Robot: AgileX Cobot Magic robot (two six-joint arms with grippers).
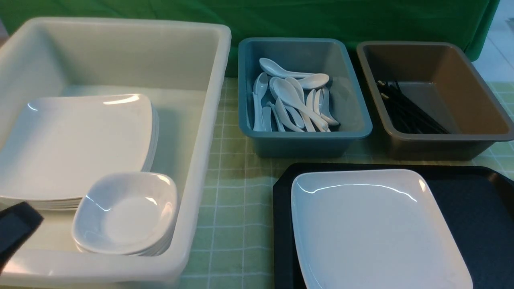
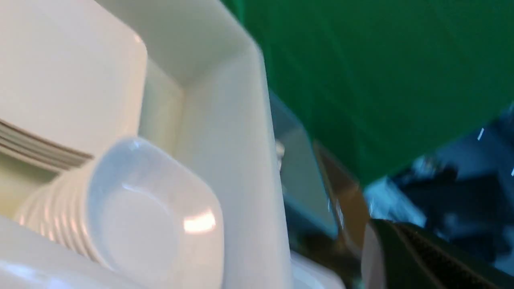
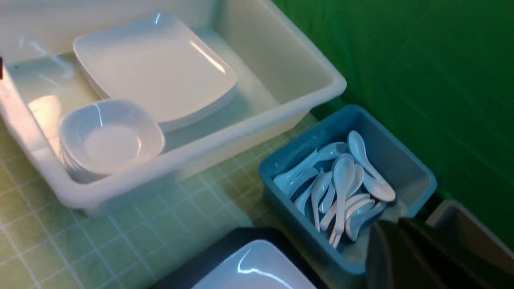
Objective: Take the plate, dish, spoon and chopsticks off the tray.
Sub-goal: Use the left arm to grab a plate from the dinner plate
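Observation:
The large white plate (image 1: 377, 228) lies on the black tray (image 1: 470, 208) at the front right, and nothing else shows on the part of the tray in view. Several white spoons (image 1: 293, 100) lie in the blue tub (image 1: 305, 140). Black chopsticks (image 1: 409, 110) lie in the brown tub (image 1: 437, 144). A stack of small deep dishes (image 1: 126, 212) sits in the white tub. My left gripper (image 2: 377, 226) is shut and empty, with its dark tip (image 1: 18, 224) over the white tub's front left corner. My right gripper (image 3: 395, 226) is shut and empty high above the table, outside the front view.
The big white tub (image 1: 204, 160) fills the left side and holds a stack of large plates (image 1: 76, 144) behind the dishes. Green checked cloth (image 1: 237, 208) lies between the tub and the tray. A green backdrop (image 1: 281, 16) closes the far side.

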